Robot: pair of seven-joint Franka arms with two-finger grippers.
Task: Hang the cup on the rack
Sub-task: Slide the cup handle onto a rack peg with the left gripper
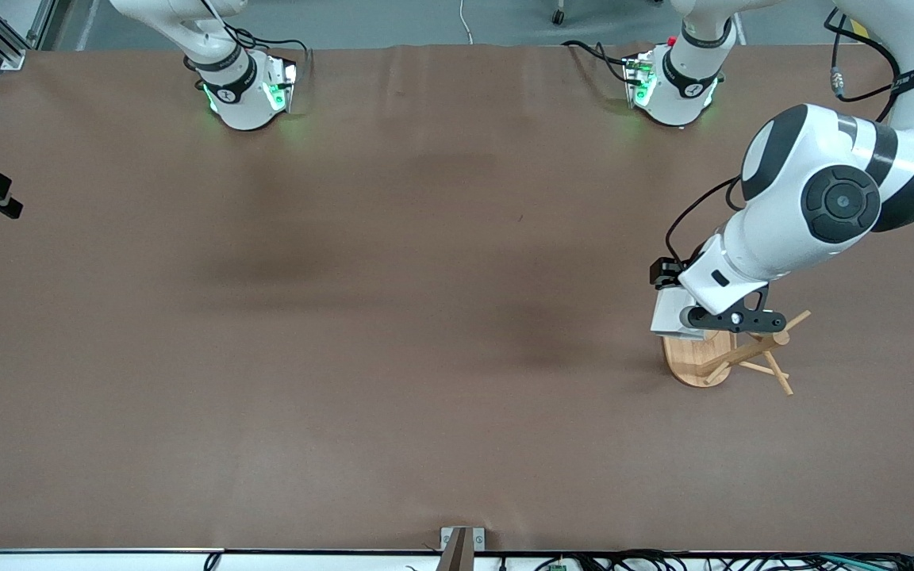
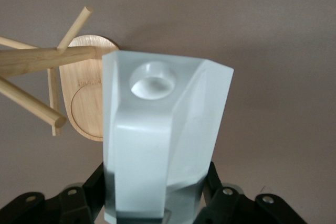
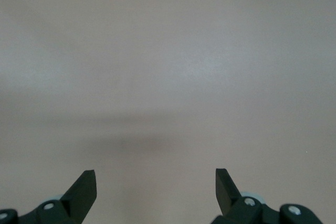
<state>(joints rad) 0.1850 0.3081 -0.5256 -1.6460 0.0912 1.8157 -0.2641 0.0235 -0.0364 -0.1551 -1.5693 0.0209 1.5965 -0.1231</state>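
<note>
The left gripper (image 2: 157,203) is closed on the cup (image 2: 163,135) — its fingers clamp the white faceted body from both sides, and the handle's round hole faces the wrist camera. The cup hangs in the air over the oval base of the rack (image 1: 731,357), just beside the pegs at the left arm's end of the table (image 1: 393,317). The right gripper (image 3: 156,184) waits over bare table — fingers spread wide, holding nothing.

Your left claw (image 2: 157,211) is up in the air, fingers clamped tight; your right claw (image 3: 156,190) waits, fingers spread wide.
</note>
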